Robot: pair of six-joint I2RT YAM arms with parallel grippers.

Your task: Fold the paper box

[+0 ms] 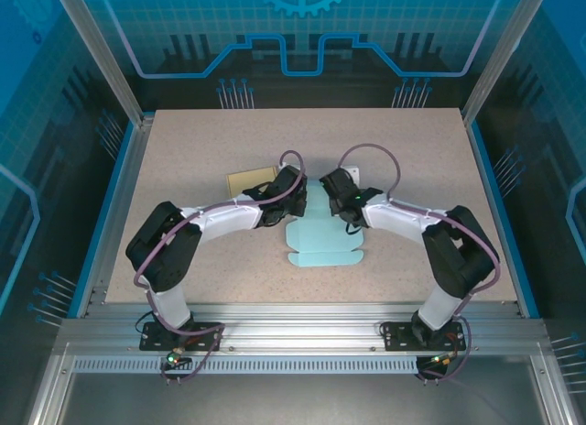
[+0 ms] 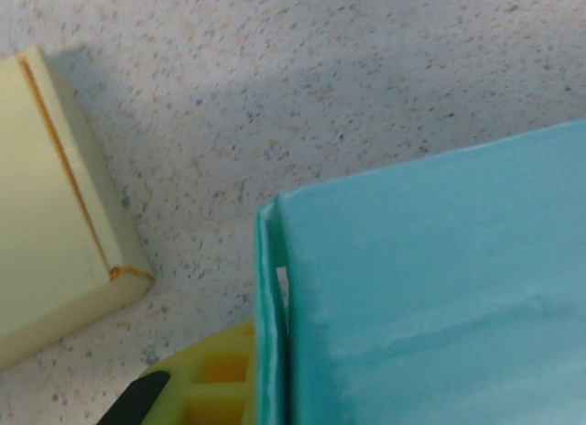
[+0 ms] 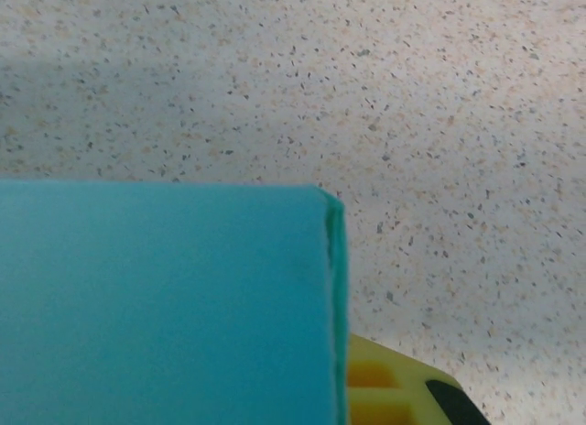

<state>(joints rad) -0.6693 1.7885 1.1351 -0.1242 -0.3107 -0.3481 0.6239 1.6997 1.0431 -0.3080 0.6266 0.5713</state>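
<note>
The light blue paper box [image 1: 322, 239] lies mostly flat at mid-table, its far end lifted between the two grippers. My left gripper [image 1: 289, 203] is at the far left corner. In the left wrist view one yellow finger [image 2: 206, 379] presses against the folded side flap [image 2: 268, 333] of the raised teal panel [image 2: 439, 297], which hides the other finger. My right gripper [image 1: 340, 201] is at the far right corner. Its yellow finger [image 3: 389, 393] sits against the panel's folded edge [image 3: 337, 315]; the other finger is hidden behind the panel [image 3: 165, 306].
A closed pale yellow box [image 1: 252, 180] rests on the table just left of and behind the left gripper, close by in the left wrist view [image 2: 55, 223]. A small white piece [image 1: 371, 193] is part of the right gripper. Speckled tabletop [image 1: 412, 150] stretches beyond.
</note>
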